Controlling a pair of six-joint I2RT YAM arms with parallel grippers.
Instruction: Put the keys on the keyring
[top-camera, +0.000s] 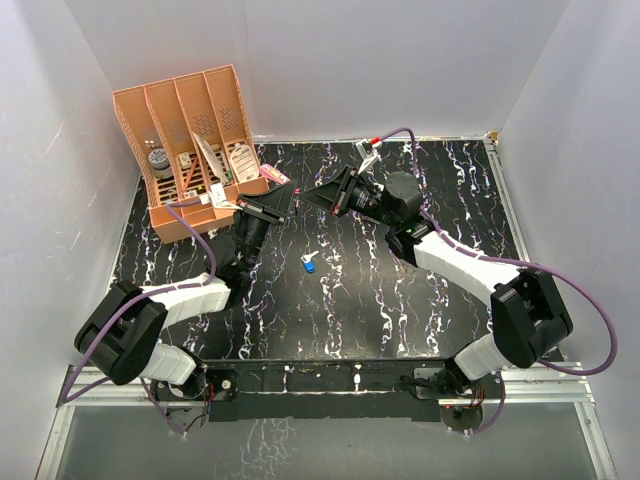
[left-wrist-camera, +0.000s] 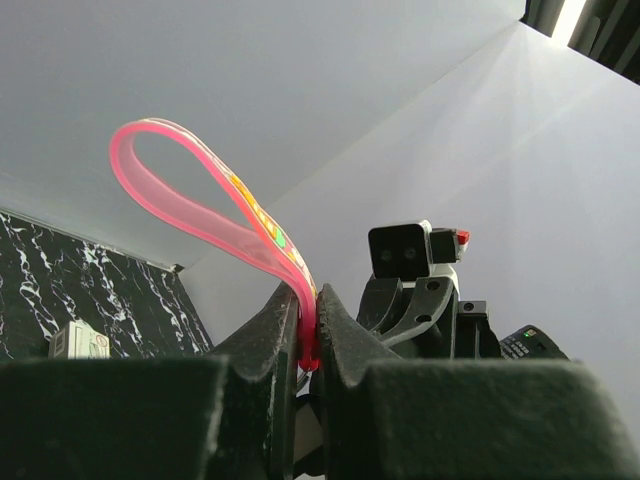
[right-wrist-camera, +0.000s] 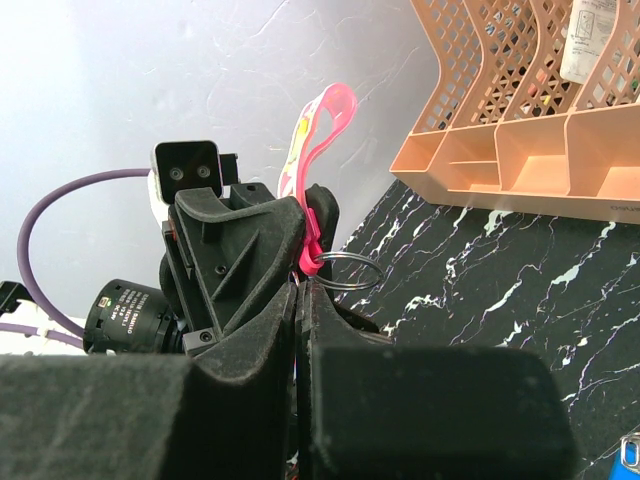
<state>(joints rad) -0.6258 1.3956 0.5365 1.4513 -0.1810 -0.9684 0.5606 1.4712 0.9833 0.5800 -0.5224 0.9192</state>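
The keyring is a pink strap (left-wrist-camera: 200, 215) with a thin silver ring (right-wrist-camera: 345, 270). My left gripper (left-wrist-camera: 308, 300) is shut on the strap's lower end, and the loop stands up above the jaws. In the top view the strap (top-camera: 276, 177) shows just behind the left gripper (top-camera: 285, 203). My right gripper (right-wrist-camera: 303, 285) faces it tip to tip, jaws shut, its tips just under the ring. Whether anything is pinched between them is hidden. In the top view the right gripper (top-camera: 308, 205) nearly meets the left one. A blue-headed key (top-camera: 310, 265) lies on the black marbled table (top-camera: 400, 290), nearer than both grippers.
A peach desk organiser (top-camera: 195, 150) with several slots and small items stands at the back left, also in the right wrist view (right-wrist-camera: 520, 150). A small white box (left-wrist-camera: 80, 342) lies on the table. White walls enclose the table on three sides. A purple cable (top-camera: 590, 300) loops beside the right arm.
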